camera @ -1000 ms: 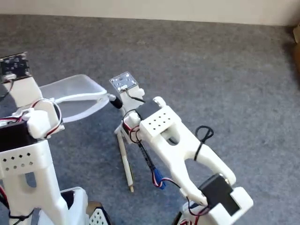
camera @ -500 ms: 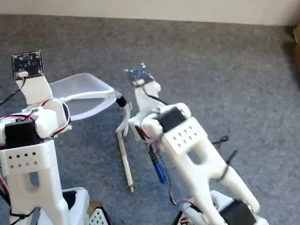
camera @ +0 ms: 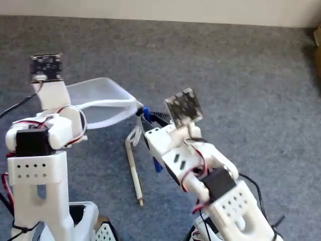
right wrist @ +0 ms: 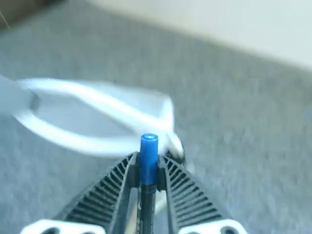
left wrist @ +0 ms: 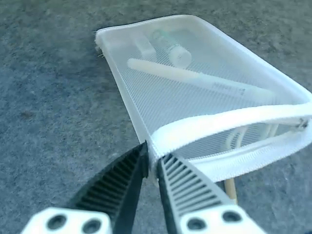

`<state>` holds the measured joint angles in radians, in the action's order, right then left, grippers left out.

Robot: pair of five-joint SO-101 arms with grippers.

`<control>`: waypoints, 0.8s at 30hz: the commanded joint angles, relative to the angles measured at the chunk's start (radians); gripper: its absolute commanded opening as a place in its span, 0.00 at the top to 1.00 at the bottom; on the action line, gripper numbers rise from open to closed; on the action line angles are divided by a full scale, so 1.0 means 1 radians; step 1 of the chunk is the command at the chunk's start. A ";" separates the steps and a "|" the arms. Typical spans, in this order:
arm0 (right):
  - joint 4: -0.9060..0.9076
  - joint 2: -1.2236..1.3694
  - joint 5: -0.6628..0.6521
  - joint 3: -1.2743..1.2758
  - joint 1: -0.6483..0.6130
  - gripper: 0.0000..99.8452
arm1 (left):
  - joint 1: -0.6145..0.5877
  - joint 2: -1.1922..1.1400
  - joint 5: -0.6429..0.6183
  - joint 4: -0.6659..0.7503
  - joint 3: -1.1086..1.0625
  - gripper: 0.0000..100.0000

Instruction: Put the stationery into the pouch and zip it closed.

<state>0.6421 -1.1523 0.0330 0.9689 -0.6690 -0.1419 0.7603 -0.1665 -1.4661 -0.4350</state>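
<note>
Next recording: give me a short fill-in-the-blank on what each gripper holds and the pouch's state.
1. The right gripper is shut on a ____ marker.
2. The left gripper pinches the rim of the mesh ____.
3. Inside the pouch lies a ____ pen.
4. The pouch's zipper is ____.
Missing words: blue; pouch; white; open.

The left arm (camera: 37, 173) and right arm (camera: 235, 211) are white perforated plastic, with black motors (camera: 32, 143), red cables (camera: 189, 176) and ribbed black gripper fingers (left wrist: 122, 183).
</note>
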 commanded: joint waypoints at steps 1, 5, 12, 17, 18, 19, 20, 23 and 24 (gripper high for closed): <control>-0.090 -0.162 -0.012 0.035 0.007 1.00 | 0.076 0.001 -0.003 0.018 0.070 0.99; -0.139 -0.300 -0.012 0.085 0.007 1.00 | 0.091 0.001 -0.003 0.018 0.096 0.99; -0.271 -0.510 -0.012 0.194 -0.062 1.00 | 0.113 -0.001 -0.003 0.018 0.088 0.99; -0.433 -0.648 -0.012 0.340 -0.143 1.00 | 0.110 -0.001 -0.003 0.018 0.079 0.99; -0.479 -0.668 -0.014 0.367 -0.151 1.00 | 0.110 -0.001 -0.002 0.018 0.077 0.99; -0.527 -0.684 -0.014 0.397 -0.156 1.00 | 0.110 -0.001 -0.002 0.018 0.076 0.99; -0.576 -0.688 -0.015 0.426 -0.157 1.00 | 0.110 -0.001 0.000 0.018 0.076 0.99; -0.731 -0.670 -0.017 0.498 -0.156 1.00 | 0.110 -0.001 0.000 0.018 0.076 0.99; -0.782 -0.659 -0.017 0.516 -0.154 1.00 | 0.110 -0.001 0.000 0.018 0.076 0.99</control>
<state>0.0146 -1.8167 0.0299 1.4676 -0.8132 -0.0560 0.7587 -0.1649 -1.4661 -0.4074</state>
